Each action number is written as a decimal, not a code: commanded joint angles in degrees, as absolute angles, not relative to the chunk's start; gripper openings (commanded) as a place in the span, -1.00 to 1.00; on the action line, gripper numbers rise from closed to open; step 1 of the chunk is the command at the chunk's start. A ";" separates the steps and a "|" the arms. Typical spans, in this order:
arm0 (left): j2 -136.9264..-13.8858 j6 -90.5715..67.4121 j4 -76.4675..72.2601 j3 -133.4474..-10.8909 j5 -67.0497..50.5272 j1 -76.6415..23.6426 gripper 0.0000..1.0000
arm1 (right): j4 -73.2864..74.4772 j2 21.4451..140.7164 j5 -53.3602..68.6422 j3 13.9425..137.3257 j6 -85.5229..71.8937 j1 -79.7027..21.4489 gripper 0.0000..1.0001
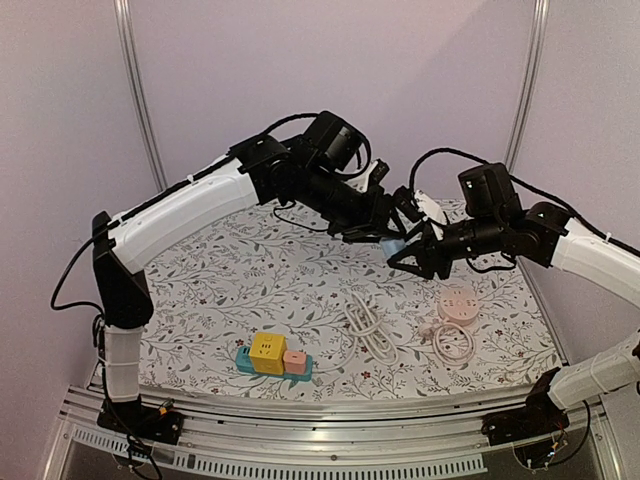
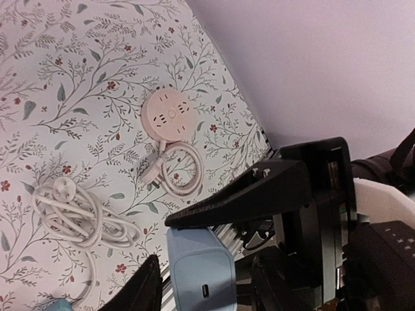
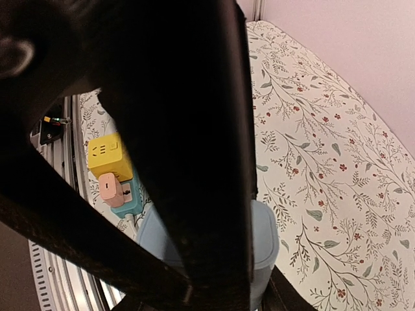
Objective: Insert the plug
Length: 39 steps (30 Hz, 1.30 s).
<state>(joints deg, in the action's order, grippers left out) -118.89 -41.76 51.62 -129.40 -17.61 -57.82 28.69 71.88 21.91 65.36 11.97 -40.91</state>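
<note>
A light blue plug (image 1: pixel 393 247) hangs in mid-air over the middle of the table, between both grippers. My right gripper (image 1: pixel 408 256) is shut on it; one of its black fingers (image 2: pixel 246 194) lies across the plug's top in the left wrist view. My left gripper (image 2: pixel 205 275) straddles the plug (image 2: pixel 198 265), whose port face points at the camera. A narrow gap shows on each side, so the jaws stand open. In the right wrist view the left arm blocks most of the frame and only the plug's (image 3: pixel 264 236) rounded end shows.
A teal power strip (image 1: pixel 245 362) near the front edge carries a yellow cube adapter (image 1: pixel 267 351) and a pink plug (image 1: pixel 295 361). A round pink socket (image 1: pixel 457 303) with its coiled cord (image 1: pixel 452 342) lies right. A coiled white cable (image 1: pixel 368 328) lies mid-table.
</note>
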 commanded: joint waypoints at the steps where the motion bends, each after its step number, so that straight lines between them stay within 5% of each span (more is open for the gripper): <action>1: -119.88 -41.11 51.95 -129.97 -18.93 -58.62 -0.06 | 28.51 72.92 19.25 67.45 12.13 -41.94 -1.00; 7: -119.29 -40.31 53.31 -128.54 -18.81 -58.62 -0.08 | 28.28 72.99 17.12 67.59 12.47 -42.29 -1.00; 14: -118.87 -40.10 53.35 -127.88 -17.41 -58.54 -0.66 | 28.04 72.95 17.18 67.59 12.74 -42.59 -1.00; 21: -118.67 -40.21 53.47 -127.39 -17.38 -58.38 -0.89 | 27.55 72.77 16.35 67.74 11.76 -43.12 -0.91; 30: -118.26 -40.29 53.51 -124.96 -18.90 -58.05 -0.51 | 27.59 71.29 17.15 67.45 10.81 -43.53 -0.89; 39: -118.54 -40.25 52.78 -124.49 -19.62 -58.21 -0.38 | 27.69 71.54 16.98 67.85 10.97 -45.76 -0.94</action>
<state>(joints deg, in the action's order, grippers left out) -118.69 -41.12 51.37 -126.26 -18.81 -57.84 31.24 72.60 15.49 66.19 11.22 -43.77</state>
